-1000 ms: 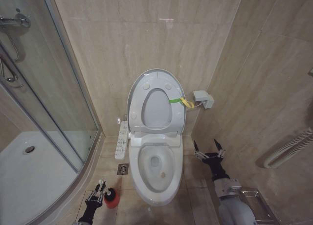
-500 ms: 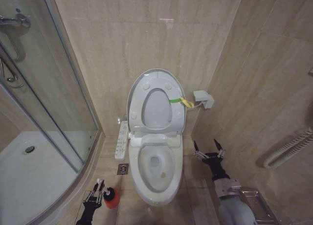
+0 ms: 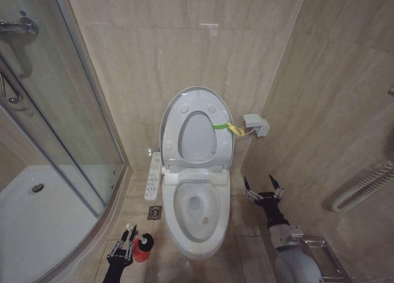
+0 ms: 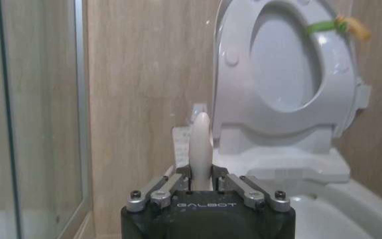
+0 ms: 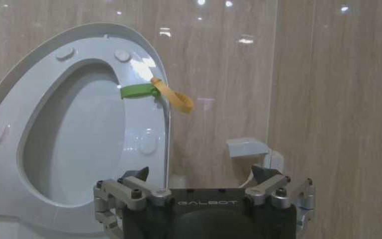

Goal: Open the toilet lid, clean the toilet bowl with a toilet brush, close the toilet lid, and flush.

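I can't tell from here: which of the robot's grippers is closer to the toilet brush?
The left. The left gripper is at the toilet brush, its handle between the fingers. The right gripper is open, across the toilet bowl.

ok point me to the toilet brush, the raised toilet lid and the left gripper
toilet brush (image 3: pixel 144 246), head view, on its red holder
toilet lid (image 3: pixel 188 99), head view, on the upper rim of its underside
left gripper (image 3: pixel 125 246), head view, between its fingertips, at the brush handle
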Controlling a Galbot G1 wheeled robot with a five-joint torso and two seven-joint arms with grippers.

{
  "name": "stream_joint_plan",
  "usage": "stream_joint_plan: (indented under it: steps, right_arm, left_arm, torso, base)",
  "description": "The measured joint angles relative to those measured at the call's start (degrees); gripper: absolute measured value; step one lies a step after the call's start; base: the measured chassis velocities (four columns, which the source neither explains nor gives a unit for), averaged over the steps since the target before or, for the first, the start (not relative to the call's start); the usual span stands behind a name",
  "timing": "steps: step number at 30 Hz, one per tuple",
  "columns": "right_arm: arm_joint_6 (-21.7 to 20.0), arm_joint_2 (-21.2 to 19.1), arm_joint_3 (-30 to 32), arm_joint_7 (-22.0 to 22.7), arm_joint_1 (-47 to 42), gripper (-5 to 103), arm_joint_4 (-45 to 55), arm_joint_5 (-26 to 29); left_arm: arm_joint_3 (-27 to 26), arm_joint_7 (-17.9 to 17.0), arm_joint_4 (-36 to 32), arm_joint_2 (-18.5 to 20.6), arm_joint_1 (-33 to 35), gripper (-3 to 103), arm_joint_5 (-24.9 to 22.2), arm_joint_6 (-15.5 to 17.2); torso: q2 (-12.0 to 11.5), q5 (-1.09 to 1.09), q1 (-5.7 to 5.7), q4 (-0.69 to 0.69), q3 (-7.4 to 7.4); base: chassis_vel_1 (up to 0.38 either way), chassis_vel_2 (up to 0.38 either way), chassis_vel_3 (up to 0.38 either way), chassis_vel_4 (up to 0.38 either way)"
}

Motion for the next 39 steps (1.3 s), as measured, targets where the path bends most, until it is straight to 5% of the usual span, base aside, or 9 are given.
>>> stream_joint_plan:
  steps: [9, 39]
  right_arm:
    - [0.0, 0.0, 0.0, 0.0, 0.0, 100, 0.0, 0.0]
    - [0.0, 0.0, 0.0, 0.0, 0.0, 100, 0.0, 0.0]
  left_arm:
    - [2.7, -1.6, -8.5, -0.6, 6.1, 20, 2.8, 0.8]
    - [11.0, -4.2, -19.9, -0.2, 16.9, 20, 8.3, 2.4]
  torso:
    - [0.0, 0.00, 0.00, 0.00, 0.00]
    - [0.0, 0.00, 0.00, 0.00, 0.00]
  base:
    - [0.000, 0.000, 0.000, 0.000]
    - [0.000, 0.000, 0.000, 0.000]
